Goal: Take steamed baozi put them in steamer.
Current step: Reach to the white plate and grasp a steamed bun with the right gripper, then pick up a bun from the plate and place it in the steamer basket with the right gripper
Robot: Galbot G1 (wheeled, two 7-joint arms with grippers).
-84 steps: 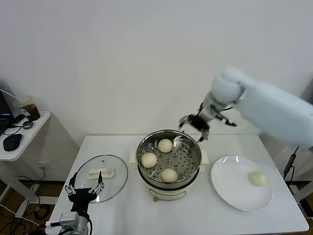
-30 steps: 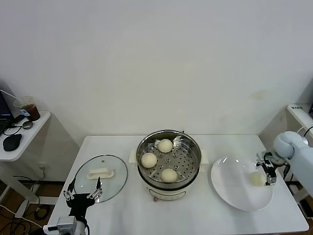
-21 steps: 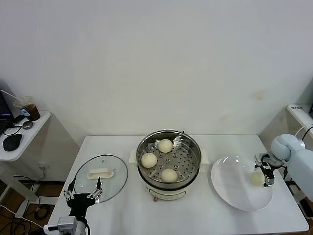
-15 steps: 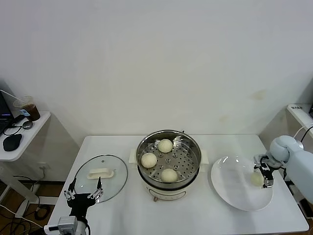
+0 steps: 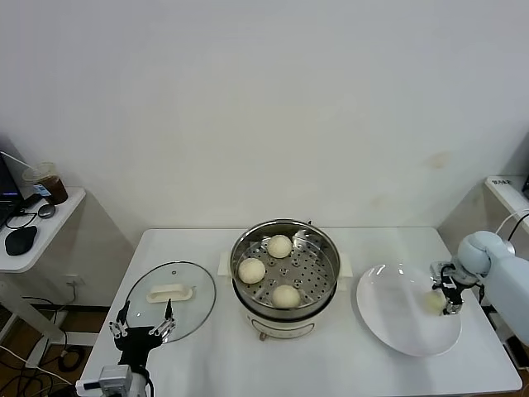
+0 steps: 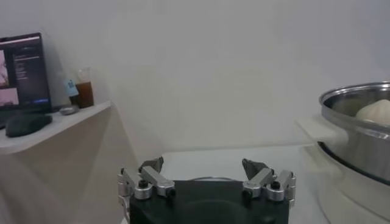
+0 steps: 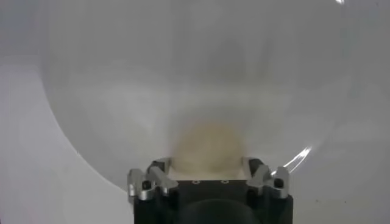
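Right claw (image 5: 447, 295) down at the far right side of the flat white round plate (image 5: 397, 327), jaws either side of the last small cream-white round bun (image 5: 435, 301), closing around it though a firm hold cannot be confirmed. From the wrist, bun (image 7: 209, 146) dead ahead between the fingers, round, no long axis. From that plate, shiny round steel steamer pot (image 5: 286, 273) off to the left on the white bench (image 5: 347, 368), three buns inside. Left claw (image 5: 142, 326) parked wide beside the round glass lid (image 5: 169, 289). Contact points hidden.
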